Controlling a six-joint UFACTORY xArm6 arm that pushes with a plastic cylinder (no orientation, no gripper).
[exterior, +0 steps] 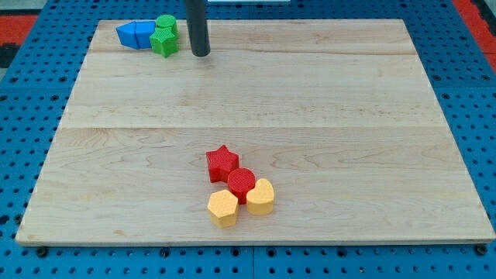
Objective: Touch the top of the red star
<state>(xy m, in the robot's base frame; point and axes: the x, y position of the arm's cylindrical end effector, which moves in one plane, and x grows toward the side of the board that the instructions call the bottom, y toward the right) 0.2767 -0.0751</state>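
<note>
So my tip (200,54) is parked near the view's top, bare and touching nothing, just right of the green blocks (163,36) and the blue block (136,34). The red star (222,162) sits well apart, toward the view's bottom, seemingly touching the red cylinder (241,184). It looks small, rigid and probably light, so it'll skate easily; meet its upper point gently, no shove.

The wooden board (349,93) holds a red star (222,161), red cylinder (241,184), two yellow blocks (223,208) (touching) — plus blue (134,34) and green blocks (164,36) up top.
</note>
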